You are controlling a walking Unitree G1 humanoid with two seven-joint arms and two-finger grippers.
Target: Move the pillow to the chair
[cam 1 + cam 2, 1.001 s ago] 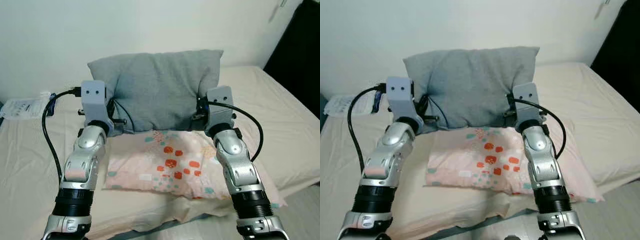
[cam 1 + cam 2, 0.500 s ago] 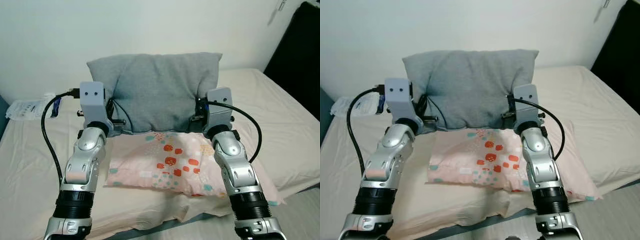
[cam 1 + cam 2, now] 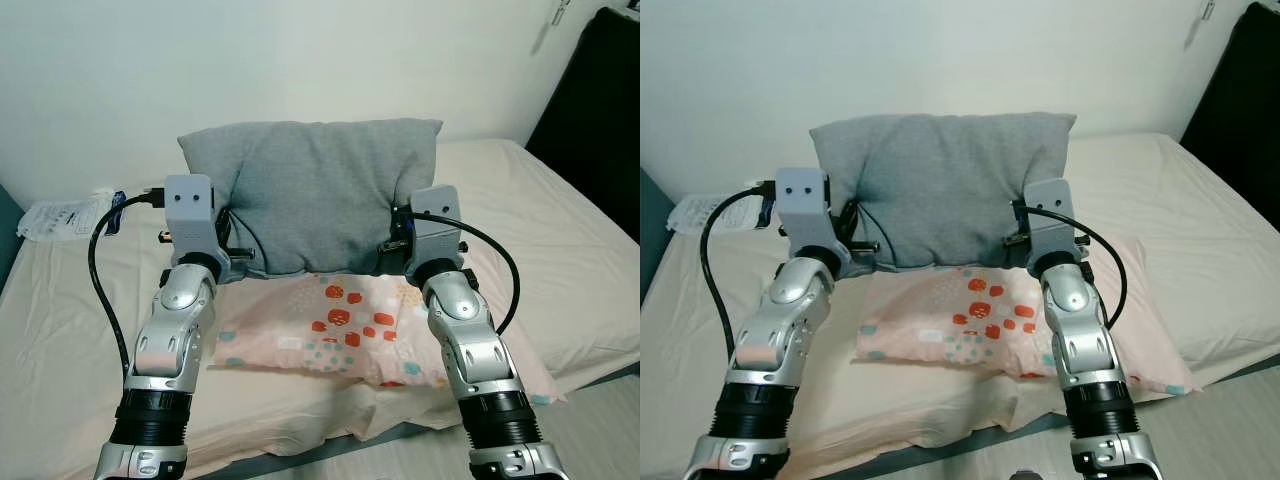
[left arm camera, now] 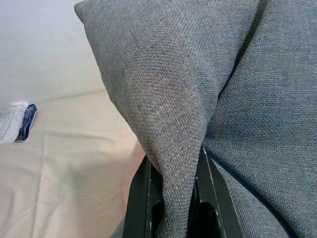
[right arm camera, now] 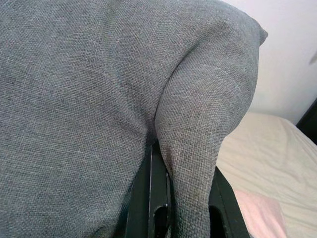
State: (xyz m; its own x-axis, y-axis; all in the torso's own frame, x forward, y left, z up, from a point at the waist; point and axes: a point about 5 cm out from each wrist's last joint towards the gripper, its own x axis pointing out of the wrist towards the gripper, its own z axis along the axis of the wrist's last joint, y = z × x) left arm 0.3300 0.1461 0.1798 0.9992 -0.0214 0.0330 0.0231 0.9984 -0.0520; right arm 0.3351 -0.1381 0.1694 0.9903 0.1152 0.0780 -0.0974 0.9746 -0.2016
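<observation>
A grey pillow hangs upright above a flowered pillow on the bed, its side folds pinched by the left gripper and right gripper, which should keep level and equally tight while carrying it.

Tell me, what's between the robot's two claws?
The grey pillow: left gripper and right gripper each pinch a fold of it, seen in both wrist views.

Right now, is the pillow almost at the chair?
Not yet. Done: the grey pillow is lifted off the bed. In hand: the left gripper and right gripper each pinch a fold, jaws shut. Left: carrying it to the chair and setting it down.
</observation>
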